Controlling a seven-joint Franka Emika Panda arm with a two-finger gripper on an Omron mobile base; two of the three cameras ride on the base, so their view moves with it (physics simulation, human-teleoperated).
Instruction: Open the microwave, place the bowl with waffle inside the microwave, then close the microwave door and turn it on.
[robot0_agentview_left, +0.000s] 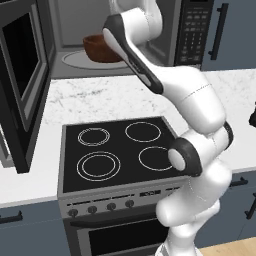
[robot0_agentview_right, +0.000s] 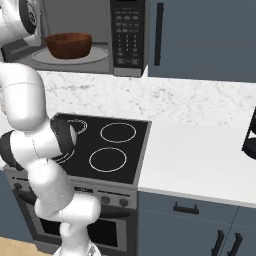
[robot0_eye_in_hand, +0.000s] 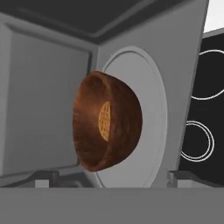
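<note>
The microwave (robot0_agentview_left: 196, 31) (robot0_agentview_right: 127, 36) is open above the stove. Its microwave door (robot0_agentview_left: 22, 75) is swung out to the left. Inside, the reddish-brown bowl (robot0_agentview_left: 100, 48) (robot0_agentview_right: 68, 45) (robot0_eye_in_hand: 107, 127) rests on the round glass turntable (robot0_agentview_left: 74, 60) (robot0_agentview_right: 98, 54) (robot0_eye_in_hand: 151, 109). The tan waffle (robot0_eye_in_hand: 104, 120) lies in the bowl's bottom. My gripper (robot0_eye_in_hand: 114, 177) is open and looks into the cavity at the bowl. Its fingertips (robot0_eye_in_hand: 46, 176) stand wide apart, clear of the bowl's rim. In both base views my arm reaches up into the microwave's mouth and covers the hand.
A black four-ring stove (robot0_agentview_left: 117, 150) (robot0_agentview_right: 110, 145) with an oven sits below the microwave, set in a white marble counter (robot0_agentview_left: 100, 97) (robot0_agentview_right: 200, 150). A dark object (robot0_agentview_right: 250, 135) stands at the counter's right edge. Blue-grey cabinets (robot0_agentview_right: 200, 35) flank the microwave.
</note>
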